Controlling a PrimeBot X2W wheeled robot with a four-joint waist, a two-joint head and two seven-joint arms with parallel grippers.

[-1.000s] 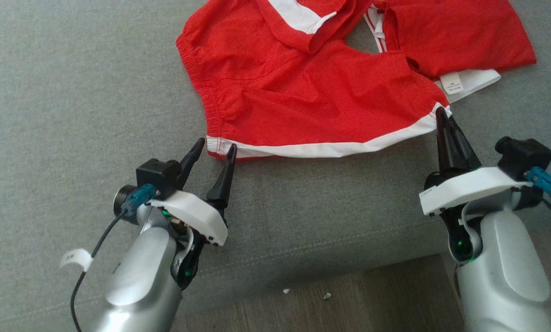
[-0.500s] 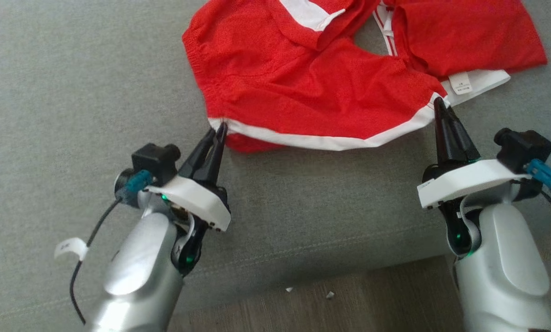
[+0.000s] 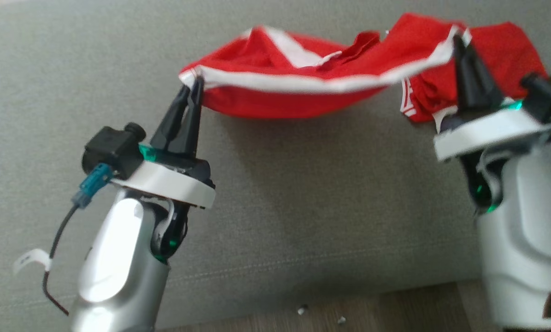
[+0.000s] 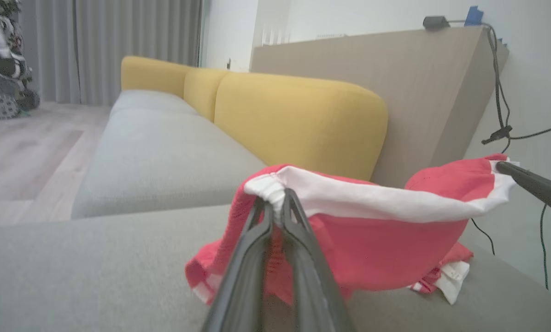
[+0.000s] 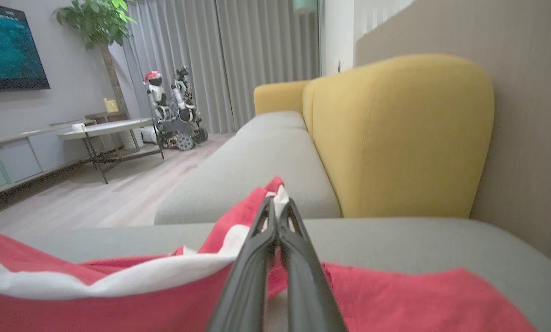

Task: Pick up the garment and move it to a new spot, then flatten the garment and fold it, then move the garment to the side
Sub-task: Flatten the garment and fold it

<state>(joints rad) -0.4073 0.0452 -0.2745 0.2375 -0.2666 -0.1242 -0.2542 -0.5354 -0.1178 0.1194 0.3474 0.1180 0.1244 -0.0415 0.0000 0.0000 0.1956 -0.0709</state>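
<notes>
The garment [image 3: 303, 87] is red with a white trim band, and it hangs above the grey sofa seat [image 3: 303, 198], stretched between both grippers. My left gripper [image 3: 193, 85] is shut on the trim's left corner. My right gripper [image 3: 457, 41] is shut on the trim's right corner. In the left wrist view my left gripper [image 4: 275, 203] pinches the white band, with the garment [image 4: 372, 240] sagging below and its lower folds resting on the seat. The right wrist view has my right gripper [image 5: 278, 203] clamped on the garment [image 5: 119, 295] at its raised corner.
Yellow back cushions [image 4: 298, 124] line the sofa's far side. A wooden panel [image 4: 418, 83] with cables stands behind it. Wood floor [image 3: 349, 313] runs along the sofa's front edge. A low table [image 5: 105, 131] and another robot [image 5: 174, 115] stand across the room.
My left gripper closed on the trim's left corner. Both grippers then rose, lifting the trim edge off the seat and stretching it between them. The head view also shifted.
</notes>
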